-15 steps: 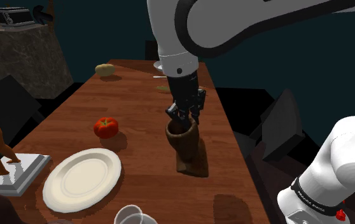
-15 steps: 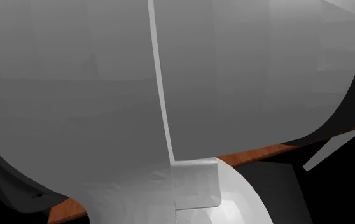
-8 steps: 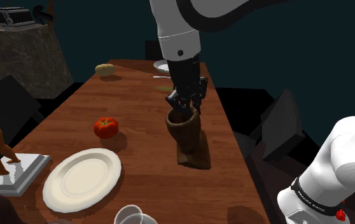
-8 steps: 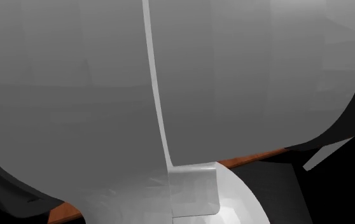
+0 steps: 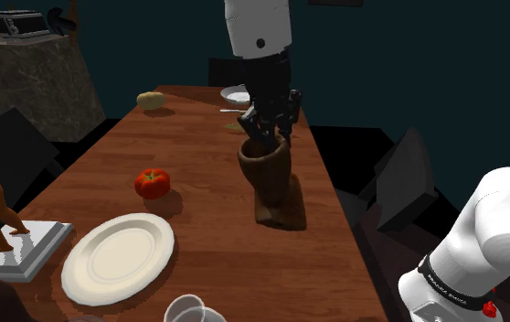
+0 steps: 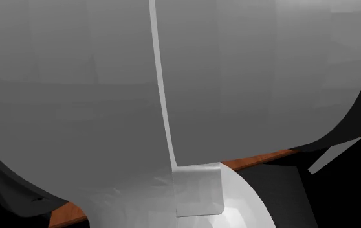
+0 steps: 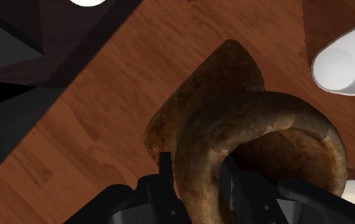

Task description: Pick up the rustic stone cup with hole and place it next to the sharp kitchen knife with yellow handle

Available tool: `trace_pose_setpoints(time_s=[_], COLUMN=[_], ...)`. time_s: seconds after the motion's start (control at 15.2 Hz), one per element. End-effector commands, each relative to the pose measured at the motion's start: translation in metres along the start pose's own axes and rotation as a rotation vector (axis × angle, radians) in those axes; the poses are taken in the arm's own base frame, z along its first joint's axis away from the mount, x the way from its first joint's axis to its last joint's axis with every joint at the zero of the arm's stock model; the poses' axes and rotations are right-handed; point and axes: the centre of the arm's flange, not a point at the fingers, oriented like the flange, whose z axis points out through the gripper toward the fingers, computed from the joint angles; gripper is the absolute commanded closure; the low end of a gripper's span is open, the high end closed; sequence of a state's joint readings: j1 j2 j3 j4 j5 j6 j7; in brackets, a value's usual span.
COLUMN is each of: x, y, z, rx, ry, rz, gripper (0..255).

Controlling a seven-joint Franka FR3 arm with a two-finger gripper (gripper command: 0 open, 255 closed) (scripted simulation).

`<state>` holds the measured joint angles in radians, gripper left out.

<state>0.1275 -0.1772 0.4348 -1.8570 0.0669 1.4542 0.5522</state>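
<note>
In the shoulder view a brown, rough stone cup (image 5: 266,174) hangs upright from my black gripper (image 5: 265,133), which is shut on its rim. The cup looks a little off the wooden table (image 5: 198,155), with its shadow beneath it. The wrist view has the cup (image 7: 233,95) from above, its rim wall clasped between the two fingers (image 7: 164,175) of my gripper (image 7: 197,184). A small yellowish item with a thin pale strip (image 5: 232,119), possibly the knife, lies on the table just beyond the gripper; it is too small to be sure.
A tomato (image 5: 152,183), a white plate (image 5: 118,257), a clear glass (image 5: 189,311) and a grey slab (image 5: 20,249) lie nearer the camera. A yellowish lump (image 5: 153,100) and a white bowl (image 5: 238,94) sit at the far end. My arm (image 6: 173,84) blocks the second exterior view.
My gripper has risen and moved toward the table's far end, carrying the cup with it. The other things have not moved.
</note>
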Motion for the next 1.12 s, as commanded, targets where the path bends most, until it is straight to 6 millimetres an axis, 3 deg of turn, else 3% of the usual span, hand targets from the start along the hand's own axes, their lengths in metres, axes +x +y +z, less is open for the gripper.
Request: trace_pose_setpoints(time_s=[0.0, 0.13, 1.06], x=[-0.003, -0.004, 0.088], y=[0.002, 0.003, 0.163], z=[-0.011, -0.020, -0.018], rx=[0.000, 0.000, 0.000], ry=[0.000, 0.000, 0.000], rz=[0.000, 0.000, 0.000], gripper=[255, 255, 255])
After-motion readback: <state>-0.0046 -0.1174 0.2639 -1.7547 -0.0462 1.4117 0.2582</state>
